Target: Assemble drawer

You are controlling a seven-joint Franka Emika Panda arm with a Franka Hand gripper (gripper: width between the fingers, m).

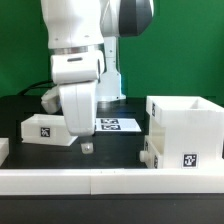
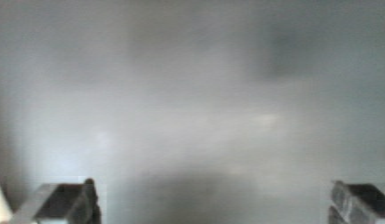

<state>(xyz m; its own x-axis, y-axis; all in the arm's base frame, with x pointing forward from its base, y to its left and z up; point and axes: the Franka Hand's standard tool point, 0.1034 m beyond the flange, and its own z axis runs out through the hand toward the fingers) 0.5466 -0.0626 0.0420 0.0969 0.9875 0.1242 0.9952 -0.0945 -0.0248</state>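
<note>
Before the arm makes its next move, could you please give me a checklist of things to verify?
1. End effector open: ok. In the wrist view its fingers stand wide apart.
2. Nothing held between them: ok, though the wrist view is a grey blur.
3. Small shallow white plastic tray on the exterior view's left lies flat with its tag showing: ok.
4. End effector lined up on that tray: cannot tell. It hangs by the tray's end, and contact is unclear.
5. Tall white cubic plastic shell upright on the exterior view's right: ok.
6. White drawer at the shell's base, on the side toward the arm: ok.
</note>
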